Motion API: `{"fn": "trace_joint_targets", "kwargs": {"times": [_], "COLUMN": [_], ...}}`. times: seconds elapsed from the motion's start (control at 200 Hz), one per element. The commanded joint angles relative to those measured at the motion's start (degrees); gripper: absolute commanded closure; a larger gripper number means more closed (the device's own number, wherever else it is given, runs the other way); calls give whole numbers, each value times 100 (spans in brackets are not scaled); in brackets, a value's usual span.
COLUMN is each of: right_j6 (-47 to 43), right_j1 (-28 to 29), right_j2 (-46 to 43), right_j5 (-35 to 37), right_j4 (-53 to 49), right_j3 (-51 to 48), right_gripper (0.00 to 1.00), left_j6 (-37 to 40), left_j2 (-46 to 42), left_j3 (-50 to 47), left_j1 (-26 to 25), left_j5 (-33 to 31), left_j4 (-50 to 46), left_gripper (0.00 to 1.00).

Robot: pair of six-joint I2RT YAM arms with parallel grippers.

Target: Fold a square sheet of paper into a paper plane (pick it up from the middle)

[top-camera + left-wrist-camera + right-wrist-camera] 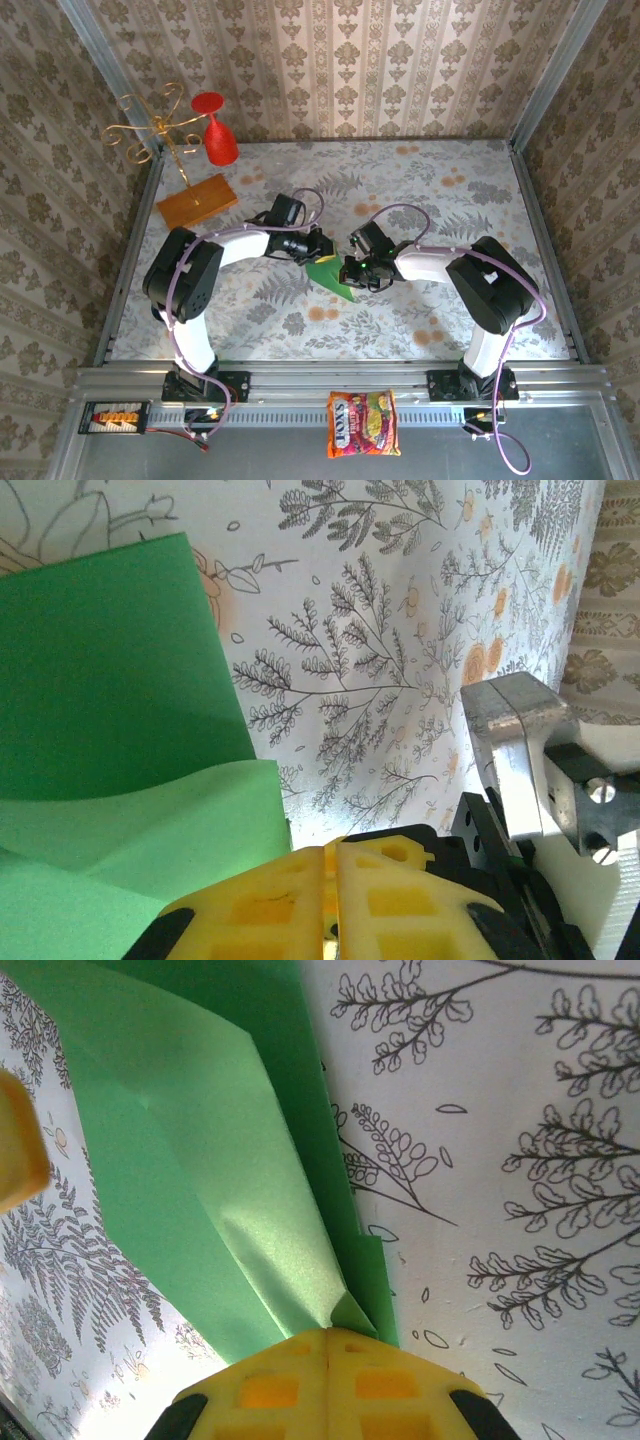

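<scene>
One container in play: a red goblet [217,135] at the back left of the bench [450,320], and we can't see inside it. Beside it stand a gold wire stand [150,125] and an orange board [197,200]. A snack packet [362,424] lies on the near rail.

Mid-bench, both arms meet over the green paper [331,277], which is partly folded. From above it's a wedge. Its long axis runs from far left to near right, and its tip points near right, close to the right fingers [352,272]. The left fingers [320,252] sit at its far-left end.

From above the fingertips are too small to judge, but the wrist cameras bring them close. On the right wrist, the yellow fingers are pressed together and a raised crease of paper runs straight into their seam: pinched. On the left wrist, the fingers are nearly shut and still closing. A lighter flap reaches them from the left, but we can't tell whether it's gripped.
</scene>
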Motion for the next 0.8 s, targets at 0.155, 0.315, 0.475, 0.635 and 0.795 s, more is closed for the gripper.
{"fn": "trace_joint_targets", "kwargs": {"times": [0.155,0.315,0.475,0.635,0.795], "right_j6": [123,167,183,189,199], "right_j1": [-13,-12,-9,-9,-13], "right_j2": [235,263,277,310,334], "right_j5": [292,275,257,248,248], "right_j4": [-640,-638,-666,-695,-714], "right_j3": [-60,-52,-51,-64,-84], "right_gripper": [96,96,96,96,96], "left_j6": [83,85,142,146,148], "left_j2": [100,160,114,197,296], "left_j3": [-240,-289,-336,-297,-277], "left_j1": [-226,-297,-373,-376,-377], "left_j5": [-257,-259,-518,-585,-692], "left_j4": [-2,-27,-250,-257,-282], "left_gripper": [95,96,96,96,96]}}
